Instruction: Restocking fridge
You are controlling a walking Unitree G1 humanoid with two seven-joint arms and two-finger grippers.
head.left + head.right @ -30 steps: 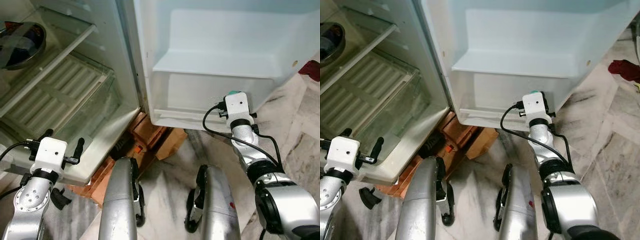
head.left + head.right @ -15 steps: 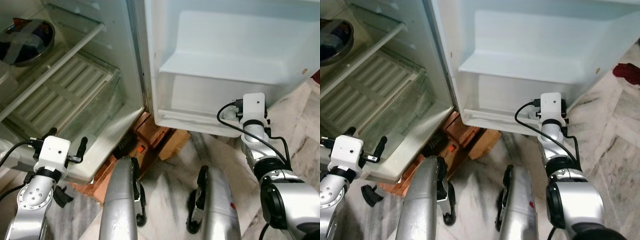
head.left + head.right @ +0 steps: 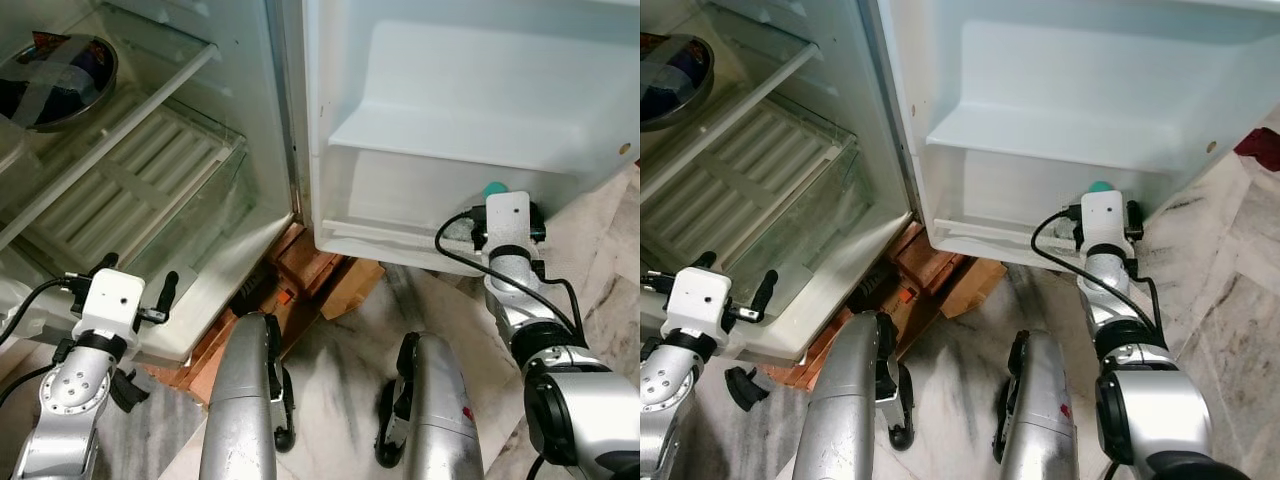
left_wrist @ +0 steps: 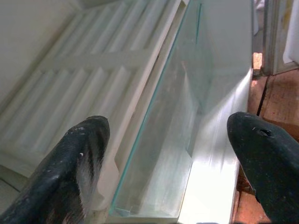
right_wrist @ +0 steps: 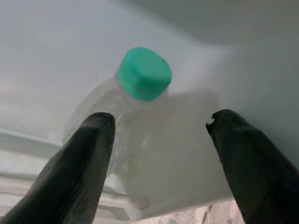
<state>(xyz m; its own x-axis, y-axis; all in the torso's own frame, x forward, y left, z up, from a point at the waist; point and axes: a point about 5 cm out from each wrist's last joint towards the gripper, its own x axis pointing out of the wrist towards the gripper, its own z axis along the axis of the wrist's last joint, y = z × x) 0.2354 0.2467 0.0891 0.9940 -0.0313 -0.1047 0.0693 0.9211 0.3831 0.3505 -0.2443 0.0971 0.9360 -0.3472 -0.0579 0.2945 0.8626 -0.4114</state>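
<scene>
A clear plastic bottle with a green cap leans tilted inside the lower bin of the open fridge door. Its cap peeks over my right wrist in the eye views. My right gripper is open just in front of the bottle, one finger on each side and apart from it. Low at the left, my left gripper is open and empty before the clear crisper drawer at the fridge's bottom.
A steel bowl sits on the glass shelf in the fridge. Reddish wooden blocks prop the fridge base. My legs stand on the marble floor. A dark red cloth lies at the far right.
The camera has shifted, so the fridge sits differently in the picture. The green cap, hidden behind my right wrist half a second ago, shows above it again. The left arm has hardly moved.
</scene>
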